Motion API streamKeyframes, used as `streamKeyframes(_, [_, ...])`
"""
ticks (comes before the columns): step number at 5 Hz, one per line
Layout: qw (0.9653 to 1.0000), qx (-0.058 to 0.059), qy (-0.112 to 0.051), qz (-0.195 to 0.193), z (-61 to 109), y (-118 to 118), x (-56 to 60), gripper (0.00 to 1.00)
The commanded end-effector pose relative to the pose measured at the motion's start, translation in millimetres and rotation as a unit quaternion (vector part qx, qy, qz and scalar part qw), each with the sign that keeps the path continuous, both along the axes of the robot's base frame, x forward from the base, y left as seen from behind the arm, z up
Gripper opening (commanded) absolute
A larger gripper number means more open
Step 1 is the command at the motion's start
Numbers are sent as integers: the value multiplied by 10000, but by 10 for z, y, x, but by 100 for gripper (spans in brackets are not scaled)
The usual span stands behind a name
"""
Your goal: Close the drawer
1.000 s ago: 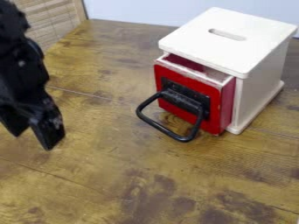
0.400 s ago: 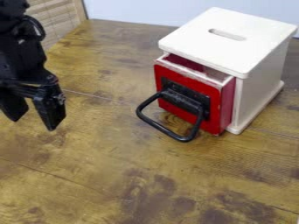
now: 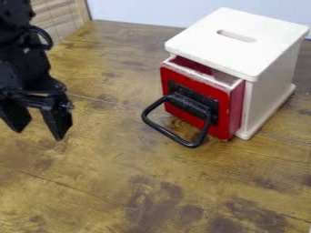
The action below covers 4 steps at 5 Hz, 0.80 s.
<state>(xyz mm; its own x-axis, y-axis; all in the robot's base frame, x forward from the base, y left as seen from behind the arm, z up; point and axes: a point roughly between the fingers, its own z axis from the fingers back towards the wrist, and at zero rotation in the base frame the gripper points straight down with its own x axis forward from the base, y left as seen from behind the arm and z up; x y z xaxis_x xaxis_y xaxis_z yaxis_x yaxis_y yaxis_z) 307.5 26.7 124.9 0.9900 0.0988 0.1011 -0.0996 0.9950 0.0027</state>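
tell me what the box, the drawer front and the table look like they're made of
Box: looks like white-painted wood, matte, with thick board edges and a slot cut in the top.
Drawer: glossy red front with a black panel and black loop handle, probably plastic or lacquered wood; hard to say which.
Table: yellowish-brown wood or wood-look laminate, with visible grain and worn patches.

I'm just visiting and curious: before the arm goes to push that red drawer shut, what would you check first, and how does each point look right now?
1. Gripper empty, jaws open: ok.
2. Drawer shut: not ok, it sticks out of the white box a little.
3. Table between gripper and drawer free of objects: ok.
4. Handle out of the pushing line: not ok, it juts out in front.
5. Anything inside blocking the drawer: cannot tell.
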Motion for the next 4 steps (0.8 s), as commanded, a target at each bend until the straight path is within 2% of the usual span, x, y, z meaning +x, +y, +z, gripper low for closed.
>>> streamKeyframes(1, [9996, 44, -237, -139, 83, -184, 130, 100])
streamKeyframes(2, [9964, 11, -323, -785, 70, -602, 304, 100])
streamKeyframes(3, [9905, -16, -323, -1339, 102, -894, 318, 100])
streamKeyframes(4, [9831, -22, -300, -1807, 42, -1004, 289, 100])
